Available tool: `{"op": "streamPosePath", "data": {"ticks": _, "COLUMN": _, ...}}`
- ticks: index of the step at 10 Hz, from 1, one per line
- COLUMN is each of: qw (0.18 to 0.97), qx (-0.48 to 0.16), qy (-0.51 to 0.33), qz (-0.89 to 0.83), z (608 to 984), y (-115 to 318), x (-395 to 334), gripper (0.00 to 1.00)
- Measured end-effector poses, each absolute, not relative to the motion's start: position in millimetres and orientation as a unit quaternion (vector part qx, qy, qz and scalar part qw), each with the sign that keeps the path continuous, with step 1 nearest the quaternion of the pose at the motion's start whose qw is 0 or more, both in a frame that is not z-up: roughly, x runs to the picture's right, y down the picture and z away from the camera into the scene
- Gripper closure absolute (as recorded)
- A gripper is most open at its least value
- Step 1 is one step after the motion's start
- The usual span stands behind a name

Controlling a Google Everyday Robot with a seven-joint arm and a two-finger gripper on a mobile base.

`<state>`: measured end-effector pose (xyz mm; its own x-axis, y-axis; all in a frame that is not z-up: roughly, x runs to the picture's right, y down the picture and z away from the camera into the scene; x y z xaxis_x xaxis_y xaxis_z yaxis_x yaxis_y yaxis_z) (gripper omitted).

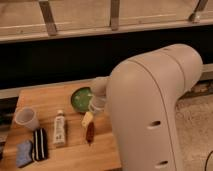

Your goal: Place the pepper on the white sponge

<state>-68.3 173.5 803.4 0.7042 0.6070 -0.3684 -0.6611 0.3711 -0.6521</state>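
Note:
The pepper [90, 133], a slim dark red pod, lies on the wooden table [47, 97] in front of the green bowl. My gripper [87, 120] hangs just above the pepper's far end, its greyish-white fingers pointing down and open, with nothing held. The white sponge [23, 153], a pale bluish pad, sits at the table's front left corner, well left of the gripper. My large white arm fills the right half of the view and hides the table's right side.
A green bowl [80, 98] stands just behind the gripper. A white bottle [59, 128] lies left of the pepper. A black-and-white striped block [39, 144] sits right beside the sponge. A clear cup [26, 119] stands at the left edge.

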Motion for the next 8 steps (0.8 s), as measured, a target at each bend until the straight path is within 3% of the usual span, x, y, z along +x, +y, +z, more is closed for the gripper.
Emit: {"op": "streamPosePath", "data": {"ticks": 8, "qw": 0.815, "qx": -0.395, "qy": 0.099, "qz": 0.411, "z": 829.4, "y": 215.3, "x": -67.5, "gripper": 0.2}}
